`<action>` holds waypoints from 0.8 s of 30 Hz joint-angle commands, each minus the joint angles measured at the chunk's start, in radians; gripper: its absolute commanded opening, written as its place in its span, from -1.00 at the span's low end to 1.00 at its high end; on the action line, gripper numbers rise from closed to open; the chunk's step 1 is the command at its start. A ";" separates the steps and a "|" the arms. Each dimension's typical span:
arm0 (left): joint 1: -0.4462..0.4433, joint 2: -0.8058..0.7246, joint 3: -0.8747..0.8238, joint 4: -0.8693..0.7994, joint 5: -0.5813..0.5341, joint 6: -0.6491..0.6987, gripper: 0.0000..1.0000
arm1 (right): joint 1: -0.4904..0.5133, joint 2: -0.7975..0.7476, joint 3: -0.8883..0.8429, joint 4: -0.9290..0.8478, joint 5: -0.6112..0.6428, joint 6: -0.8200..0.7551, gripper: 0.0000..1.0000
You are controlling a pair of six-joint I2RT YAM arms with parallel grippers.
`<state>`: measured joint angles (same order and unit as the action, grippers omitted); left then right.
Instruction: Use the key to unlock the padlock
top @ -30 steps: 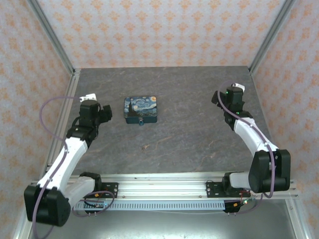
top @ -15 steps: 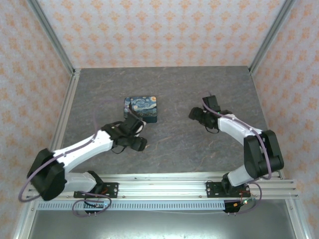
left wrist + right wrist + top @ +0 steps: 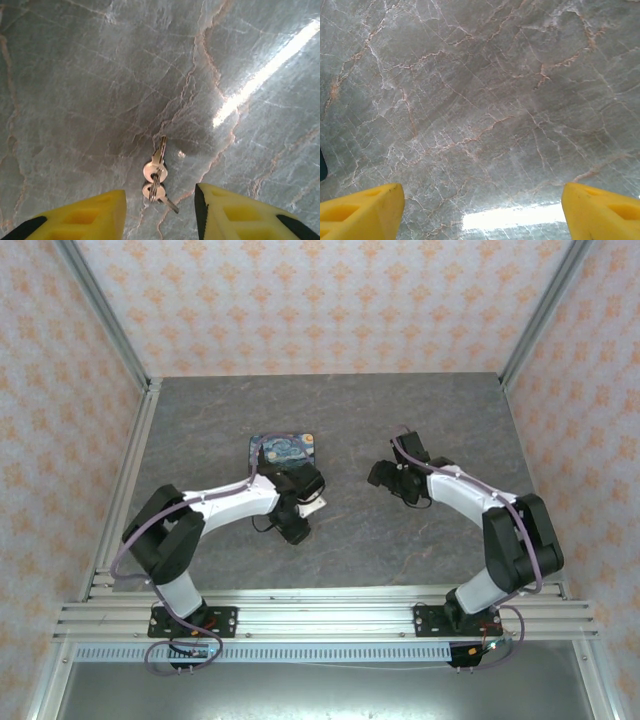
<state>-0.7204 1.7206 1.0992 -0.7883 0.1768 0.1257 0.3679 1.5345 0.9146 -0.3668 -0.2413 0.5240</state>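
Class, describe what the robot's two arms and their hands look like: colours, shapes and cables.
The left arm and right arm have white tubular links between chunky black joints, with a thin purple cable looping along each. The left hand and right hand are black, each with blocky yellow fingers that have hollow pockets.

On the table, the tin sits left of centre, midway between the far and near edges. My left gripper hangs just in front of it, toward the near edge. Under it the key lies flat on the table, between my spread fingers, with a second key ringed to it on the side nearer me. My right gripper hangs right of the tin, well apart from my left.
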 commanded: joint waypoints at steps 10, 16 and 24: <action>0.001 0.056 0.039 -0.059 -0.035 0.029 -0.26 | 0.005 -0.050 0.014 -0.067 0.076 -0.017 0.65; 0.007 0.063 0.014 -0.038 -0.026 0.028 -0.29 | 0.005 -0.044 0.023 -0.075 0.082 -0.020 0.66; 0.007 0.070 0.003 -0.037 -0.023 0.030 -0.33 | 0.005 -0.059 0.015 -0.081 0.103 -0.019 0.65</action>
<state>-0.7193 1.7775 1.1175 -0.8036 0.1715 0.1333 0.3679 1.4940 0.9146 -0.4156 -0.1787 0.5194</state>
